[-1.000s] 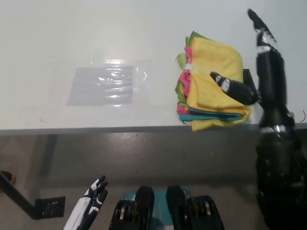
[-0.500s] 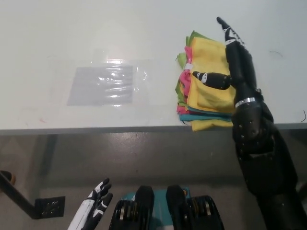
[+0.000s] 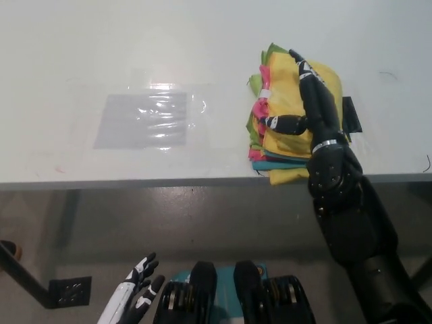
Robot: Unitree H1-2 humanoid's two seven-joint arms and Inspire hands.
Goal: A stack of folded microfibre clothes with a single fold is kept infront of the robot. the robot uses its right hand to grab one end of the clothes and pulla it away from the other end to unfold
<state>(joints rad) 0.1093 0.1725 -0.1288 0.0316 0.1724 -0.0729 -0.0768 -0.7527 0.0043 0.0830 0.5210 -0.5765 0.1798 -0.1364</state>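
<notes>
the black right hand (image 3: pixel 307 101) hovered spread and unclenched above the yellow top of the cloth stack (image 3: pixel 287 145) at the tabletop's (image 3: pixel 135 54) near edge; white left hand (image 3: pixel 135 293) hung low, fingers apart, holding nothing.

The stack of cloths (image 3: pixel 297 145) looks like soft, matt microfibre with a faintly napped surface, yellow on top, with pink, green and teal layers at its edges. The table (image 3: pixel 135 54) is smooth and pale with a slight sheen. A clear plastic sheet (image 3: pixel 143 120) lies on it, glossy and wrinkled, catching glare. The right hand (image 3: pixel 312 108) looks like hard black plastic, semi-glossy.
</notes>
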